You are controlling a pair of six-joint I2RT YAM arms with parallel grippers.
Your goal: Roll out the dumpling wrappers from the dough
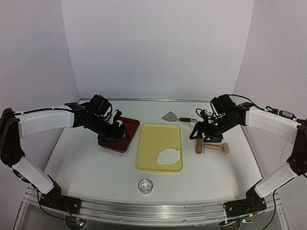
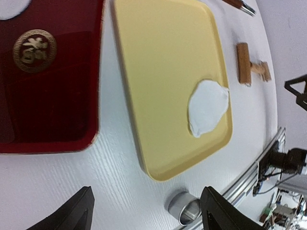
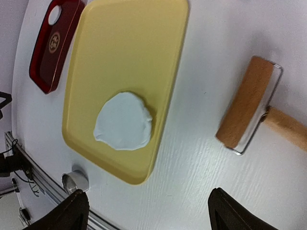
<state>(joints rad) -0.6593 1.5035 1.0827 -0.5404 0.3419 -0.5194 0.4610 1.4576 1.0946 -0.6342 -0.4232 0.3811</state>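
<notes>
The dough (image 1: 169, 156) is a flattened, roughly round white sheet at the near right corner of the yellow tray (image 1: 153, 139); both wrist views also show the dough (image 2: 207, 106) (image 3: 123, 120). One dumpling wrapper (image 3: 54, 14), a small white disc, lies in the red tray (image 3: 48, 52), and its edge shows as the wrapper (image 2: 10, 5) in the left wrist view. My left gripper (image 1: 116, 135) hovers over the red tray (image 1: 120, 139), open and empty (image 2: 146, 215). My right gripper (image 1: 207, 135) stands open and empty (image 3: 151, 215) just above the wooden roller (image 1: 211, 147).
A shiny ring cutter (image 1: 146, 185) stands on the table in front of the yellow tray, also seen as the cutter (image 2: 184, 207) between the left fingers. A scraper (image 1: 171, 116) lies behind the yellow tray. The roller (image 3: 244, 110) lies right of the tray.
</notes>
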